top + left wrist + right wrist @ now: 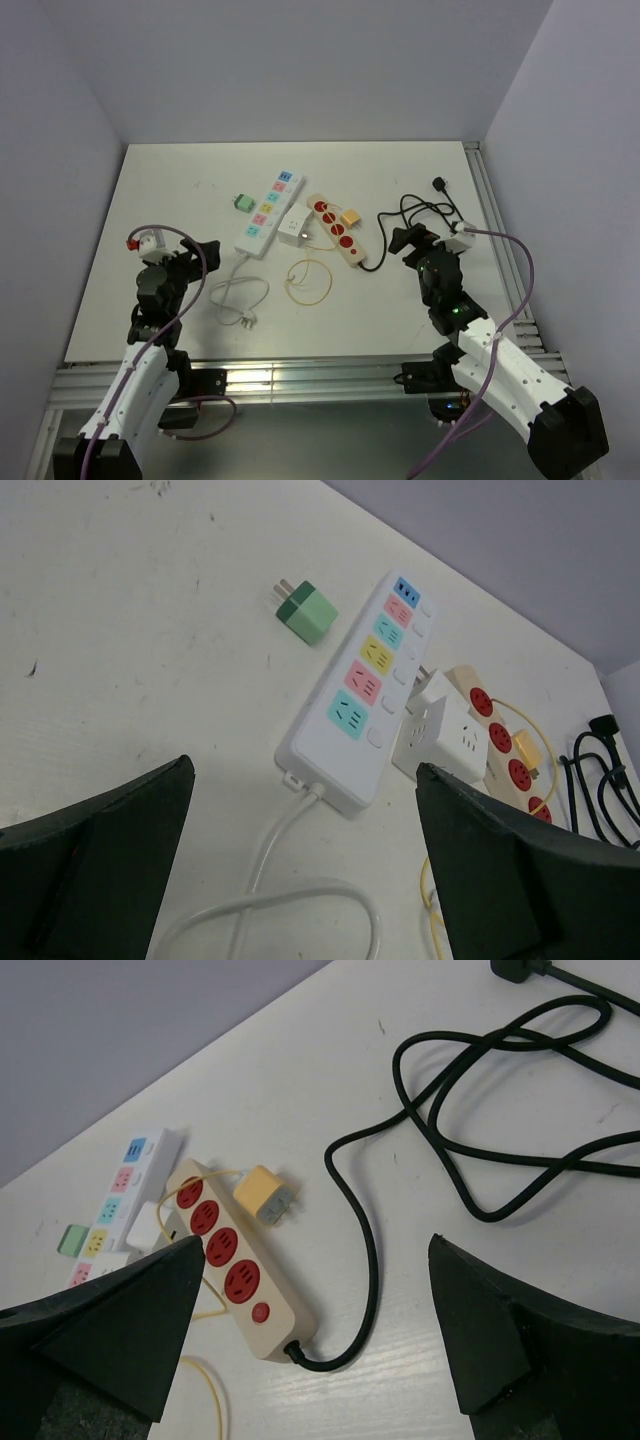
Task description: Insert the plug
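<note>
- Left tool (303,780): jaws spread wide, holding nothing, hovering over the near left of the counter (150,200). It looks across at the cord end of the white strip (365,690).
- Right tool (318,1250): also fully open and empty, near the right edge. It faces the beige strip (235,1265) with red sockets.
- Between the tools, toward the near side, lie a looped white cable (240,295) and a thin yellow cable (310,280). A reach should probably pass over these rather than drag through them.
- Mid-counter, the two strips lie side by side, with a white cube adapter (450,740) sitting between them.
- Two loose plugs could be the one meant, and I cannot tell which:
  - The green plug (308,613) lies flat just left of the white strip, prongs pointing away from it.
  - The yellow plug (265,1195) lies just beside the beige strip, prongs also turned away.
- For a clean pickup, I would:
  - grip the plug body across its flat sides, leaving the prongs clear;
  - turn the prongs downward;
  - line them up squarely over a socket before pressing;
  - let the other tool steady the strip.
- Far right, a black cable (470,1130) sprawls in coils, best avoided.
</note>
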Controlling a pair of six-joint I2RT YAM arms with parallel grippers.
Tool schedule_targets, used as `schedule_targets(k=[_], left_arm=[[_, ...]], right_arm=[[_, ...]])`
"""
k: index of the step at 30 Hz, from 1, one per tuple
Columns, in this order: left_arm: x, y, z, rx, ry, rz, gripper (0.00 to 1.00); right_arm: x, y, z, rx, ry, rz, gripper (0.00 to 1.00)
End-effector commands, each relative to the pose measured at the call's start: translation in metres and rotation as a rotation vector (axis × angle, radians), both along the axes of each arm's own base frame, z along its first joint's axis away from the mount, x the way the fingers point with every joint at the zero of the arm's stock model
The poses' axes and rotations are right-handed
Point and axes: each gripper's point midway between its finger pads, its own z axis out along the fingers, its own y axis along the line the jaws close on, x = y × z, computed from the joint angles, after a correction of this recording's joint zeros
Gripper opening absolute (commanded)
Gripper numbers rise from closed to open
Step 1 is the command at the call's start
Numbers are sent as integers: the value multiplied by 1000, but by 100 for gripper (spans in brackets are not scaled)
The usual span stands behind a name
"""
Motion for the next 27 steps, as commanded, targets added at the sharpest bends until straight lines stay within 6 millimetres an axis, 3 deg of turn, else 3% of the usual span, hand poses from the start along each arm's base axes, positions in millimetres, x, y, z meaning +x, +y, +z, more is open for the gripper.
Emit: schedule_targets(k=[1,6,8,9,10,12,13,14,15,16,17,18,19,20,21,22,23,25,27], left_arm=[[6,-4,23,3,-65,-26,100],[26,0,11,-62,74,32,99],[43,-2,14,-92,136,45,100],[52,-3,26,-105,151,49,100],[61,-3,13,-109,215,55,99],[76,2,18,-139,278,114,99],[85,4,-2,-147,361,148,100],[92,4,-6,-162,398,161,100],[102,1,0,-170,420,152,99],[109,-3,-23,-168,501,149,100],[115,-6,-30,-185,537,149,100],[130,-10,-19,-194,532,133,99],[131,-11,-47,-185,636,143,100],[148,-18,-34,-188,623,135,99],[152,-18,-40,-177,657,161,99],[151,-21,-61,-163,736,171,98],[164,-31,-49,-157,715,152,98],[170,-35,-57,-138,738,170,98],[175,-41,-52,-144,723,175,98]], right_arm=[[2,4,27,28,-83,15,100],[2,3,26,33,-77,8,100],[3,6,26,36,-75,26,100],[3,8,26,38,-74,30,100],[4,10,25,42,-72,39,100],[4,10,25,45,-68,38,100],[5,11,22,42,-61,41,100],[5,12,23,43,-62,44,100],[5,12,24,42,-61,46,100],[5,12,22,40,-54,47,100],[6,12,22,40,-54,46,100],[6,12,23,39,-54,47,100],[5,12,23,38,-53,47,100],[5,12,24,37,-54,46,100],[5,12,24,39,-57,46,100],[5,12,24,37,-57,48,100],[5,12,23,37,-55,49,100],[6,13,23,33,-52,51,100],[7,14,22,26,-38,55,100]])
